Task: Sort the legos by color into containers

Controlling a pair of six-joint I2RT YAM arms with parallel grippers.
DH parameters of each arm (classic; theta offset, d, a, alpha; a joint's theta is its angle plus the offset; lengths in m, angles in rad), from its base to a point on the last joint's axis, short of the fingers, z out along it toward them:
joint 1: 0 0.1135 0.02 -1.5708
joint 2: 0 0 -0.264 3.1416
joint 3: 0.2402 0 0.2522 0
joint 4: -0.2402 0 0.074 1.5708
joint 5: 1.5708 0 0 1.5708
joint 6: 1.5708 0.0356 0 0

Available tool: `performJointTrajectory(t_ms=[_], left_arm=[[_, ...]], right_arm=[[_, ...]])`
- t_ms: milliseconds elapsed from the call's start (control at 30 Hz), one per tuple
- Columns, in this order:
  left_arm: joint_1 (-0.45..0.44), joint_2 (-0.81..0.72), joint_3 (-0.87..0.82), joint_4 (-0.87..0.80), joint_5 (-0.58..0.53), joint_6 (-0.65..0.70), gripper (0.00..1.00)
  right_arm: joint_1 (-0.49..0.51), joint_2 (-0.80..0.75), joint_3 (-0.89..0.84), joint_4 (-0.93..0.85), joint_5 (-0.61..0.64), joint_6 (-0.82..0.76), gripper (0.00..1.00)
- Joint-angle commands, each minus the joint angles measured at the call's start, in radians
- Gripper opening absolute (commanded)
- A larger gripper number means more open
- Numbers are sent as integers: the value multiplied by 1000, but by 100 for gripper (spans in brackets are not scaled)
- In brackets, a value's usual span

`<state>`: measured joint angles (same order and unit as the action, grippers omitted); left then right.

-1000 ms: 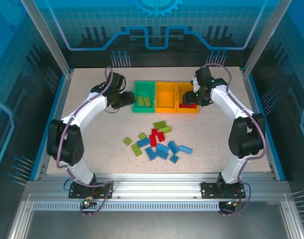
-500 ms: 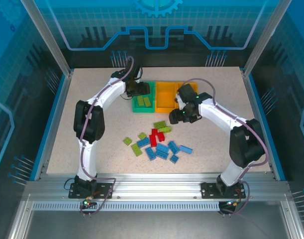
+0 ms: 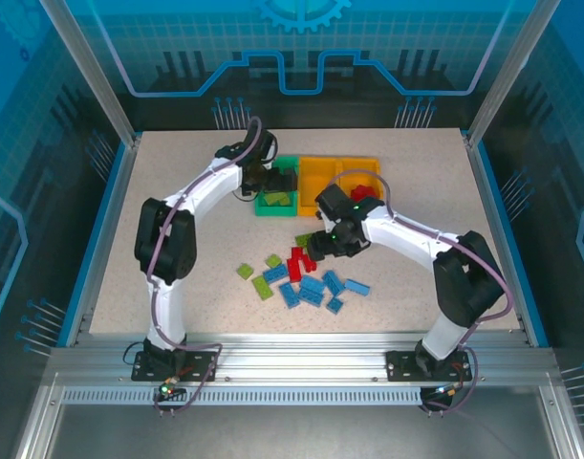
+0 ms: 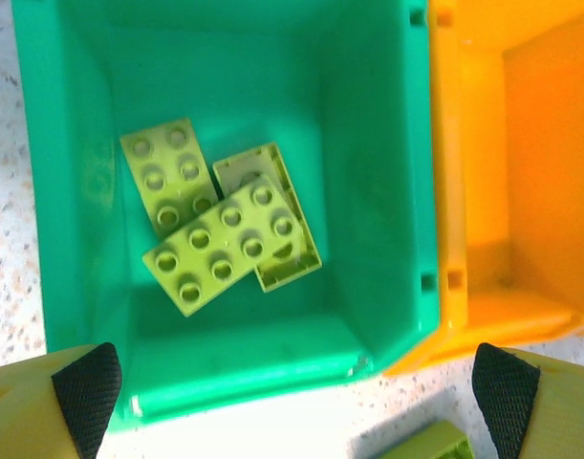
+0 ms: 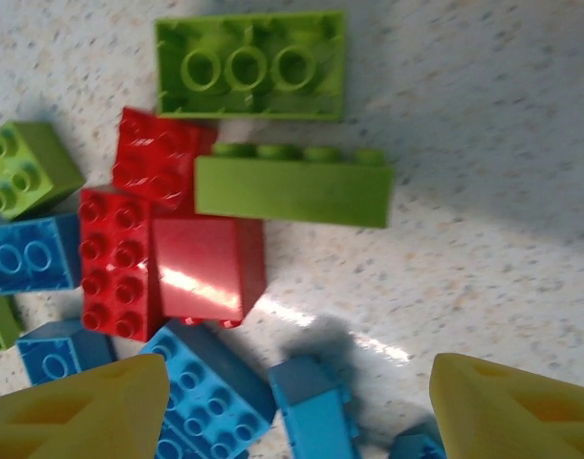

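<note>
**Left gripper wide open over green bin, right gripper open over loose pile**

On the left, the table [image 3: 177, 220] had free surface between its blue left edge and the left arm. The left gripper [image 3: 277, 182] hung over the green bin [image 3: 263, 203], the leftmost of 3 joined containers near the far edge of the table. Its jaws stood wide apart and held nothing. In the left wrist view, 3 lime green legos [image 4: 229, 244] lay on the floor of this bin, overlapping each other, 1 of them with its underside up. They were across the middle of the bin. The 2 fingertips [image 4: 86, 387] were at the near wall, 1 close to each near corner, so the legos lay ahead of the fingers and between them in width.

Next came the middle orange-yellow bin [image 3: 320, 177], touching the green one. After it, the right orange-yellow bin [image 3: 368, 164] had a red lego [image 3: 363, 193] inside.

The right gripper [image 3: 317, 251] hung over the far end of the loose pile [image 3: 311, 282] in the middle of the table, well apart from the bins. Its jaws were open and gripped nothing. In the right wrist view, the red legos [image 5: 207, 268] lay just ahead of the fingers. A lime green brick [image 5: 292, 189] on its side touched them, and blue legos [image 5: 210, 392] lay between the fingertips. To the right of the pile, the table was free up to its right blue edge.
</note>
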<state>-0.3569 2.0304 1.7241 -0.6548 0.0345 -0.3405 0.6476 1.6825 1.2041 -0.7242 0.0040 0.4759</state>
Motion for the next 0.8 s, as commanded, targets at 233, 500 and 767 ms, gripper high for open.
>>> performJointTrajectory(t_ms=[233,500,767], left_arm=[[6,-269,-221,70,-48,19,99],[37,-364,-383,128,-32,-31,99],[60,-419,-451,139,-33,-37,99]], right_arm=[[104,119,87,-30,50,48,71],[123,218,140,-50,91,30,70],[124,283,177,-46,92,5,61]])
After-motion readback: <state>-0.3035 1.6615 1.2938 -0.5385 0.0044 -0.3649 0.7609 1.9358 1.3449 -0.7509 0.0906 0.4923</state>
